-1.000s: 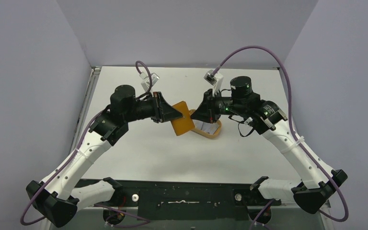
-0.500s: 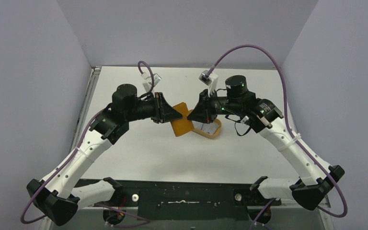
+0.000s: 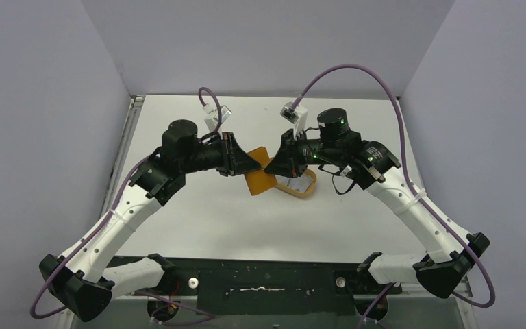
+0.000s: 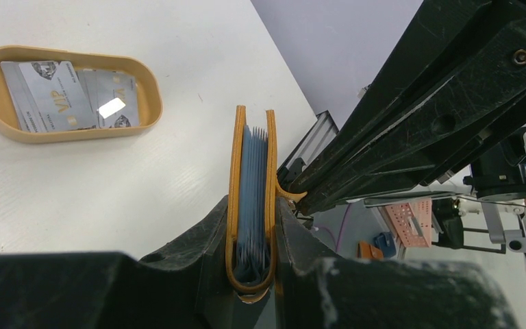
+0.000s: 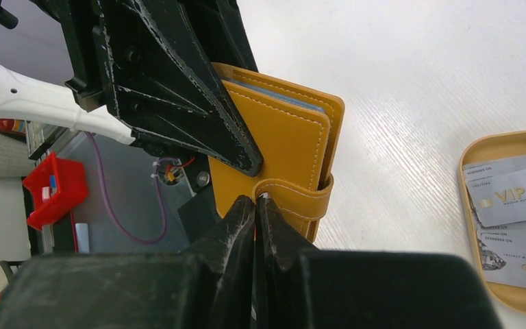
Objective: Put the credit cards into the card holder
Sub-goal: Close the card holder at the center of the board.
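The orange-brown card holder [image 3: 259,179] hangs above the table, spine clamped between the jaws of my left gripper [image 3: 250,164]. In the left wrist view the card holder [image 4: 252,171] stands edge-on, nearly closed, with blue-grey inner pockets showing, and the left gripper [image 4: 252,209] is shut on it. My right gripper [image 5: 257,200] is shut, its tips touching the end of the snap tab [image 5: 301,195], which wraps round the holder's edge. The tab's end is pinched between those fingers. Two pale grey credit cards [image 5: 514,199] lie in the oval tan tray [image 5: 496,140].
The tan tray [image 3: 301,193] sits on the white table [image 3: 212,219] just right of and below the holder, under the right gripper. In the left wrist view the tray [image 4: 68,133] holds the cards [image 4: 48,96]. A metal rail [image 3: 124,151] borders the table's left side.
The right arm has edged left, its fingertips shut on the holder's tab. The left gripper and the holder have stayed put.
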{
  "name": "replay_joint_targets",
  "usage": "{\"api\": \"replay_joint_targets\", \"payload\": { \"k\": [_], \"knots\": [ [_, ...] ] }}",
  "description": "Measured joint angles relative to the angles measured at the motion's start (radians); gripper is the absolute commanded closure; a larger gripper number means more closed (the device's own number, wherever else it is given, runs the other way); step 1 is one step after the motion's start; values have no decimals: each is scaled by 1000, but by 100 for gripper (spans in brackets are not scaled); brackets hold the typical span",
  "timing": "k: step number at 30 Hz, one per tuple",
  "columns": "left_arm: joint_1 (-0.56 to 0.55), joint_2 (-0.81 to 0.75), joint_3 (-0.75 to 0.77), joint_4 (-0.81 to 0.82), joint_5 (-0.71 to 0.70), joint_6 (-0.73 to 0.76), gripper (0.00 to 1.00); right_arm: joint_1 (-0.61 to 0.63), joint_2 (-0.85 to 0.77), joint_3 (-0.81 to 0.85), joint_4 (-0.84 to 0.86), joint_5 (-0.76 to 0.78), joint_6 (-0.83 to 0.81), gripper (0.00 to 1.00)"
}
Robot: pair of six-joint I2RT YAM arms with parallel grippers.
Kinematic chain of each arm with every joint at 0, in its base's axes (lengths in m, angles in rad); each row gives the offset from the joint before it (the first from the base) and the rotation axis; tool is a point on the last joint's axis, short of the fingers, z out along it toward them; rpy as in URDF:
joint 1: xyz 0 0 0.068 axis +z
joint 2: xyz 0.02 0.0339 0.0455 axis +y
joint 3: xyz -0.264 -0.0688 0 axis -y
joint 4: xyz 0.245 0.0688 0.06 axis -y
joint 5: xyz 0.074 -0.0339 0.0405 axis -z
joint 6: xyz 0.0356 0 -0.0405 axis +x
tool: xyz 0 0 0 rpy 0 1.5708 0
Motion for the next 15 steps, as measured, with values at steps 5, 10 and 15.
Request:
{"api": "replay_joint_targets", "payload": {
  "k": [5, 10, 15],
  "knots": [
    [0, 0, 0, 0, -3, -5, 100, 5, 1, 0, 0, 8, 3, 100],
    [0, 0, 0, 0, -6, -6, 100, 11, 1, 0, 0, 22, 0, 100],
    [1, 0, 0, -1, -16, -6, 100, 21, 12, 10, -10, 39, -15, 100]
  ]
}}
